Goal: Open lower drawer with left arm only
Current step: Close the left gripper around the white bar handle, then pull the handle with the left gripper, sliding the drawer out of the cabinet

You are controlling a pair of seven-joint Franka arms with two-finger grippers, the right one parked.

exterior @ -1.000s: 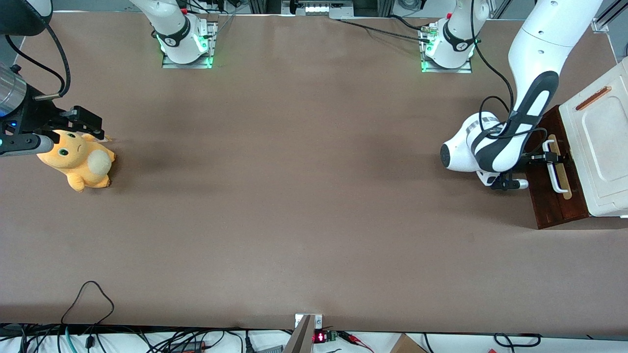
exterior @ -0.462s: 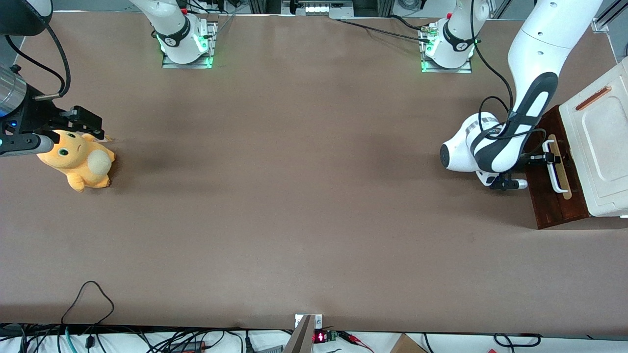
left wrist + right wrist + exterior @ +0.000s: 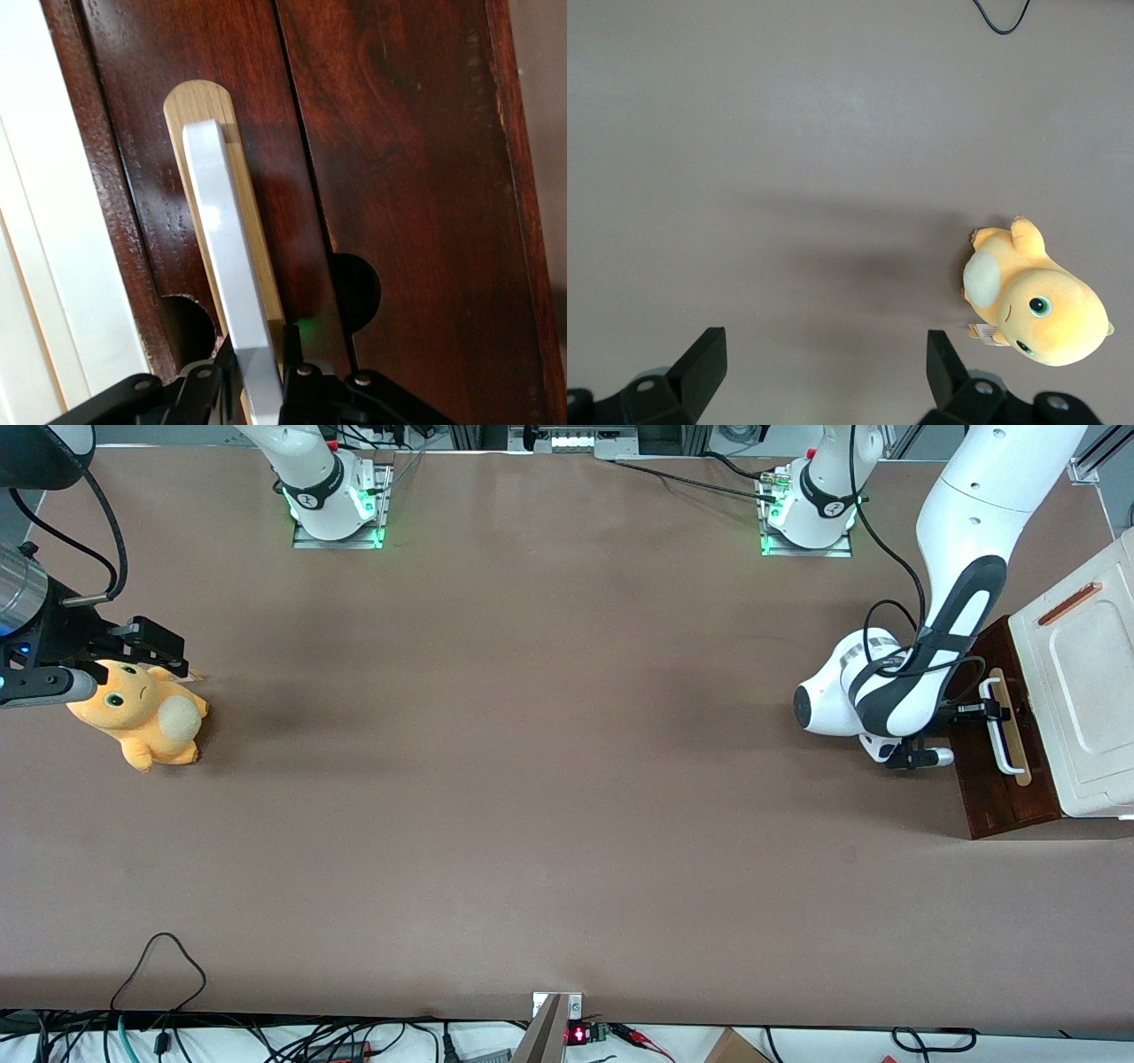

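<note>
Front view: left arm (image 3: 952, 615) bent low, claw (image 3: 994, 710) pinching the lower drawer's (image 3: 997, 779) white handle (image 3: 226, 266).

One lower drawer (image 3: 997, 779), one pincer (image 3: 999, 710), one plush toy (image 3: 142, 717).

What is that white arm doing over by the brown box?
The left arm has reached down to the lower drawer, a dark wooden one under a white cabinet. Its gripper sits at the drawer's white handle, jaws closed on either side of the bar. The drawer front shows only a little way out from the cabinet, so the pull looks barely begun. A plush toy lies toward the parked arm's end of the table, untouched.
</note>
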